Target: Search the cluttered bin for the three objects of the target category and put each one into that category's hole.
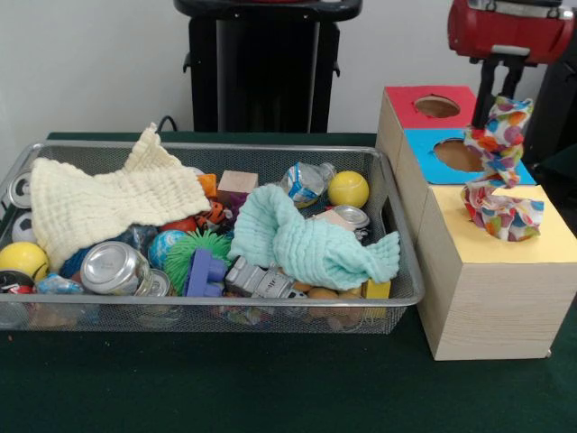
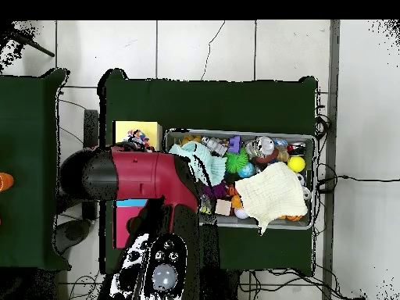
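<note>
My gripper [image 1: 501, 97] hangs over the cubes at the right and is shut on the top of a polka-dot cloth [image 1: 498, 176]. The cloth dangles in a twist and its lower end rests on the yellow face of the largest cube [image 1: 550, 244]. The cloth hides that cube's hole. In the overhead view the cloth [image 2: 137, 141] lies on the yellow face [image 2: 123, 130], and my red arm [image 2: 148, 176] covers the gripper. The wire-mesh bin [image 1: 410, 293] stands to the left, full of clutter. No other polka-dot cloth shows in it.
A cream waffle cloth [image 1: 108, 203] and a mint-green cloth [image 1: 311, 239] lie on top of the bin's cans, balls and toys. The blue-faced cube's hole [image 1: 455, 155] and the red-faced cube's hole [image 1: 436, 106] are behind the yellow cube. The black pedestal [image 1: 266, 63] stands behind the bin.
</note>
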